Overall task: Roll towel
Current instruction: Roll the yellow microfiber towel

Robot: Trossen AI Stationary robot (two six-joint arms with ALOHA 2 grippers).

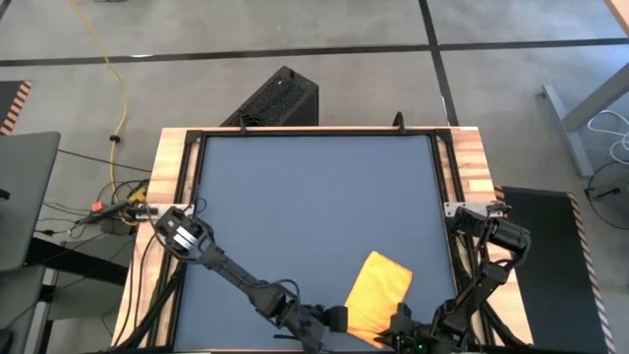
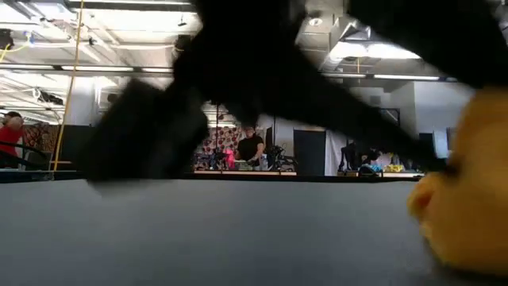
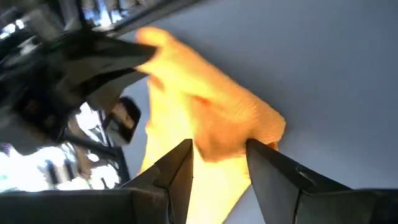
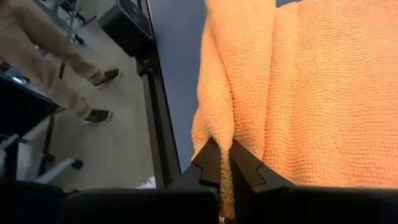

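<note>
While both arms reach in low over the near edge of the table (image 1: pixel 314 187), the towel (image 1: pixel 378 293) lies at the near right part of the tabletop, its near end lifted between the two grippers. In the high view the left gripper (image 1: pixel 339 319) sits at the towel's near left corner and the right gripper (image 1: pixel 401 324) at its near right corner.

From the left wrist, the left gripper (image 3: pixel 219 163) has its fingers (image 3: pixel 180 168) set narrow with a bunched fold of towel (image 3: pixel 211 124) between them. From the right wrist, the right gripper (image 4: pixel 224 163) is pinched tight on a hanging edge of the towel (image 4: pixel 298 87), the cloth spreading ahead of the fingers and to their right.

In the low view the towel (image 2: pixel 468 191) bulges at the right, with dark arm parts blurred above. A person's legs (image 4: pixel 56 62) stand on the floor beside the table, and people (image 2: pixel 250 147) show far back in the room.
</note>
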